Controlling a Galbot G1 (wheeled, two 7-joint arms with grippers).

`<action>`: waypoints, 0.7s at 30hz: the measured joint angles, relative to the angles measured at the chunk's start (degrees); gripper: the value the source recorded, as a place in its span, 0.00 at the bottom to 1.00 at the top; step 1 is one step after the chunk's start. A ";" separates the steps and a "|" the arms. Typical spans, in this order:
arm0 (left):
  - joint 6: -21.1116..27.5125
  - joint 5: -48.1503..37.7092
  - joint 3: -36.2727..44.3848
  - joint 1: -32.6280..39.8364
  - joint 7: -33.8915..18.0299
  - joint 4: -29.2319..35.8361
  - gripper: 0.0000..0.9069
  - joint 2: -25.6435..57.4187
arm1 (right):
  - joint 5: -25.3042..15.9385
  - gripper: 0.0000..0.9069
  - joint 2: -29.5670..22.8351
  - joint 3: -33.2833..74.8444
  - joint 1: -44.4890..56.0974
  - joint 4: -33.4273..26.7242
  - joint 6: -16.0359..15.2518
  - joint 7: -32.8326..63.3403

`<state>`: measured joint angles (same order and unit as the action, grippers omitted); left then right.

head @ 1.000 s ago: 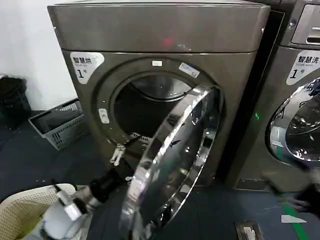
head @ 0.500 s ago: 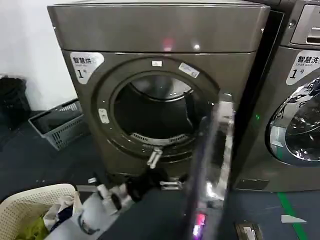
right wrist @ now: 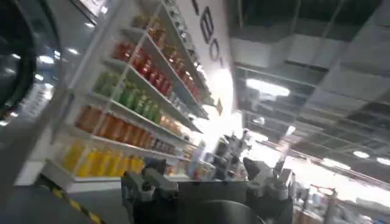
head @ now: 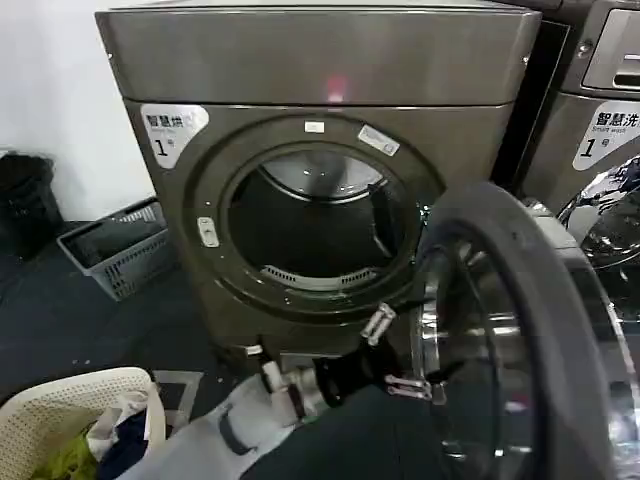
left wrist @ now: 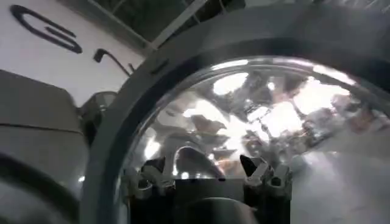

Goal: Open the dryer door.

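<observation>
My head camera looks forward and down at the dryer (head: 320,190) from close in, taking in its open drum, the floor and the swung-out dryer door (head: 520,340) at the right. My left wrist camera sits right against that door's (left wrist: 244,122) inner glass, facing into its reflections over my left tool (left wrist: 207,179); door and left tool (head: 395,355) are what these 2 views share. My right wrist camera points up and away, past my right tool (right wrist: 207,182), at far shelves (right wrist: 134,103) and the ceiling (right wrist: 317,55).
</observation>
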<state>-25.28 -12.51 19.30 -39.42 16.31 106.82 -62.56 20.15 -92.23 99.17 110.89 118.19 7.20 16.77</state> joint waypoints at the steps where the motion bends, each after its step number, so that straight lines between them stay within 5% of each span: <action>1: 0.05 0.16 0.74 0.69 -0.03 -0.57 1.00 -0.54 | 0.02 1.00 0.01 0.15 -0.06 0.01 -0.01 0.06; 21: 5.09 6.96 9.09 8.42 -3.57 -13.21 1.00 -16.74 | 0.04 1.00 0.04 -0.36 -1.51 1.08 -0.31 -0.12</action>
<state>-20.19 -5.56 28.39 -31.00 12.74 93.61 -79.30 20.19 -92.20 98.81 109.38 119.27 6.89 16.65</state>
